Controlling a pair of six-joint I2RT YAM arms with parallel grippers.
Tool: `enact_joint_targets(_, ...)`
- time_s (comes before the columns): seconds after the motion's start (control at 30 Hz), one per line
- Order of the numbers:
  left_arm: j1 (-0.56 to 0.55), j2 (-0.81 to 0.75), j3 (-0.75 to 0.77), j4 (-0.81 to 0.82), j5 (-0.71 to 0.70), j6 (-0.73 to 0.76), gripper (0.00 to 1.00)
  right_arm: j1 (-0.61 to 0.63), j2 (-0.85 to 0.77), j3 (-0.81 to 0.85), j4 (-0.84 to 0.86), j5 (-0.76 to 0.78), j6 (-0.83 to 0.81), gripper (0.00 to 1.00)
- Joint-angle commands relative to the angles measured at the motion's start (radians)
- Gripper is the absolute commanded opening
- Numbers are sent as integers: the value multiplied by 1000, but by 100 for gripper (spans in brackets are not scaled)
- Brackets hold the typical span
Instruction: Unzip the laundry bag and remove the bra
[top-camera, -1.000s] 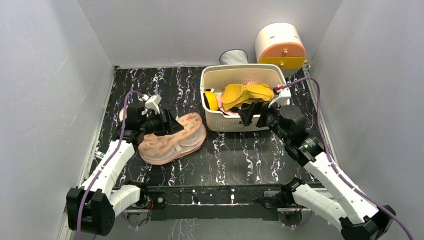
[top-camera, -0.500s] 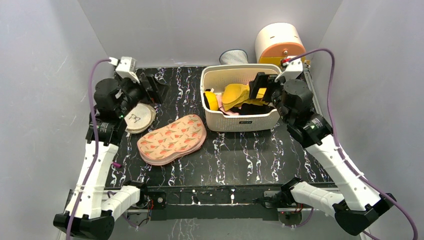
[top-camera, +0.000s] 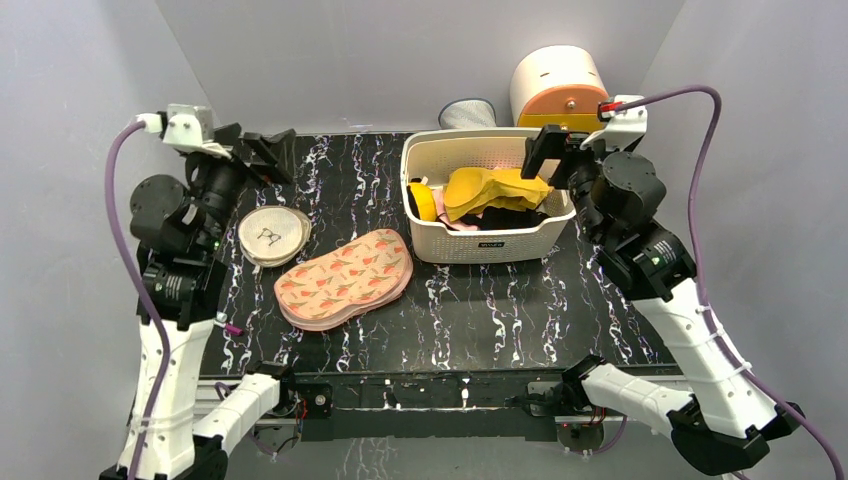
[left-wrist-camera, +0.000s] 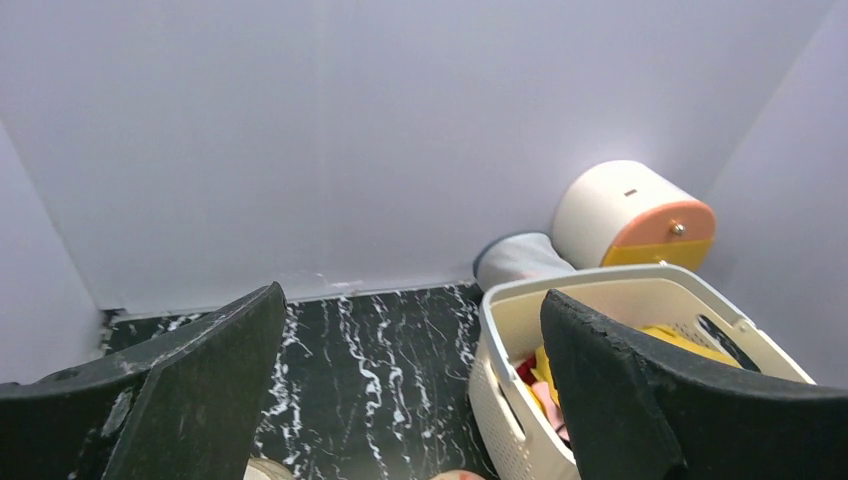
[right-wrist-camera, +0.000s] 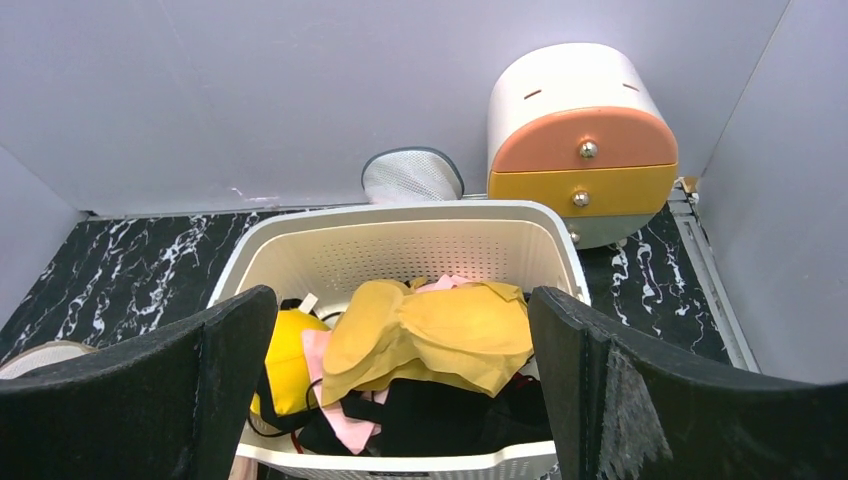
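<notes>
The peach-pink printed laundry bag (top-camera: 345, 280) lies flat on the black marbled table, left of centre, with nothing holding it. The mustard-yellow bra (top-camera: 490, 190) lies on top of the clothes in the white basket (top-camera: 480, 135) and shows in the right wrist view (right-wrist-camera: 440, 335). My left gripper (top-camera: 255, 155) is open and empty, raised high at the far left, well away from the bag; its wrist view (left-wrist-camera: 410, 300) looks at the back wall. My right gripper (top-camera: 555, 155) is open and empty, held above the basket's right rim (right-wrist-camera: 400, 295).
A round cream disc with a bra icon (top-camera: 272, 235) lies left of the bag. The basket also holds black and pink garments and a bright-yellow round object (right-wrist-camera: 285, 365). A white-and-orange drawer unit (top-camera: 560, 90) and a grey mesh pouch (top-camera: 467, 112) stand behind the basket.
Both arms have risen and drawn back. The left gripper has left the bag and gone up to the far left, uncovering the disc. The right gripper has lifted from the basket's front.
</notes>
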Motion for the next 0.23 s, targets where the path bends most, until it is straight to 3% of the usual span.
enact_joint_targets(0.0,-5,-68,-8,24,-101,55,98,2,-32,41,22,28,3,98)
enact_joint_targets(0.2,-5,-73,5,-32,-138,50,98,2,-45,30,-8,16,1,98)
